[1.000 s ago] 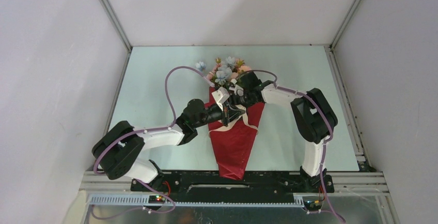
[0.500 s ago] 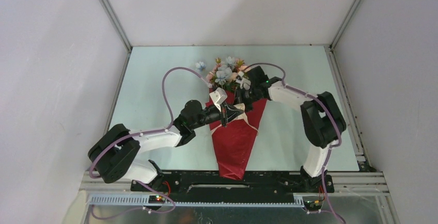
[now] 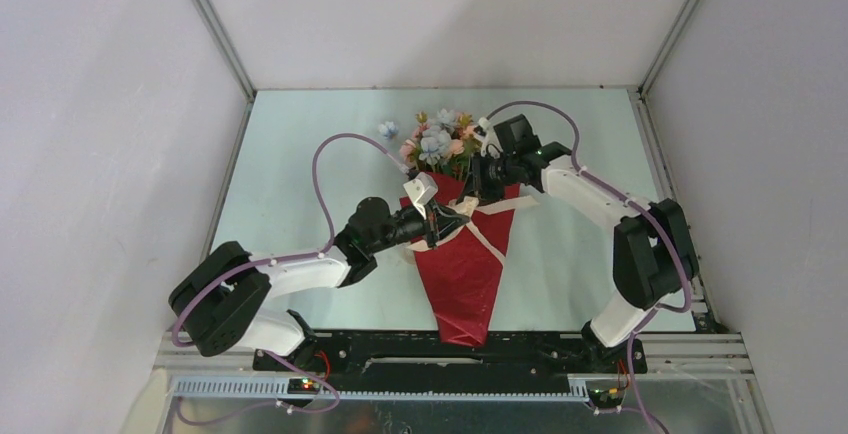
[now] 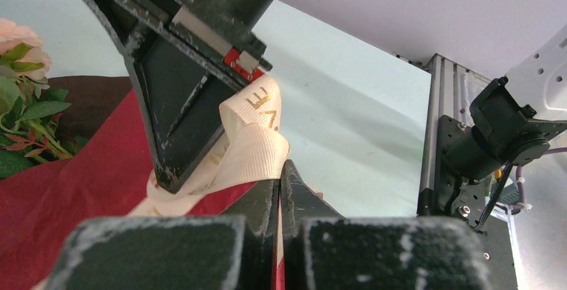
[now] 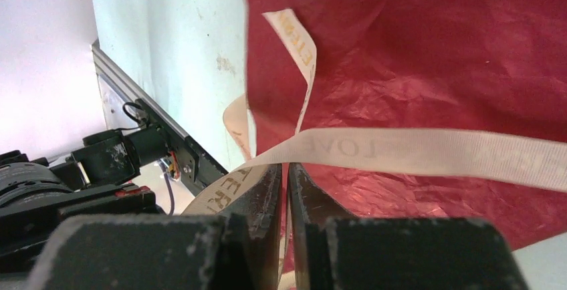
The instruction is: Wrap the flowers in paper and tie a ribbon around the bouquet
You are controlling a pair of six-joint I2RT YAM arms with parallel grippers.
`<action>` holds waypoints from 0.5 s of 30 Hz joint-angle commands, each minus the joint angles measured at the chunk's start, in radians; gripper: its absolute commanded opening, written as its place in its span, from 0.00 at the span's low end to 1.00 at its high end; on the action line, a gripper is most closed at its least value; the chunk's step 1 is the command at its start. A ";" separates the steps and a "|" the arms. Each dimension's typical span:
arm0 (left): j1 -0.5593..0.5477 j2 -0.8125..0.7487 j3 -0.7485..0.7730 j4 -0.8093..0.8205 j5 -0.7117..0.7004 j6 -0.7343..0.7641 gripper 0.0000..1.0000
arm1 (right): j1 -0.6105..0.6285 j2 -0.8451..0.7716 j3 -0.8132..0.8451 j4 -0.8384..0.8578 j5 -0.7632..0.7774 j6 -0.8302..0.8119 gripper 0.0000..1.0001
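The ribbon [image 5: 414, 150] is laid across the upper part of the red paper [image 3: 462, 274], which is rolled into a cone around the flowers [image 3: 438, 142] in the middle of the table [image 3: 300, 154]. One stretch is pinched in the tightly closed left gripper [image 4: 281, 170]. Another is caught at the tips of the right gripper [image 5: 287, 166], whose jaws are all but closed on it. If the ends are pulled unevenly, the cone may be dragged sideways or the wrap loosened. With so little held at the tips, the ribbon may also be lost. The cone's long axis is laid far to near, with the blooms pointed at the far edge and the tip at the near edge.
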 commanded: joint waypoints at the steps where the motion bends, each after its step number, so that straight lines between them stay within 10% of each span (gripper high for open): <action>1: -0.006 -0.030 0.012 0.051 -0.004 -0.013 0.00 | 0.034 0.045 0.031 -0.006 -0.022 -0.024 0.11; 15: -0.007 -0.045 -0.009 0.040 -0.182 -0.067 0.00 | 0.049 -0.142 0.025 -0.097 0.292 -0.027 0.00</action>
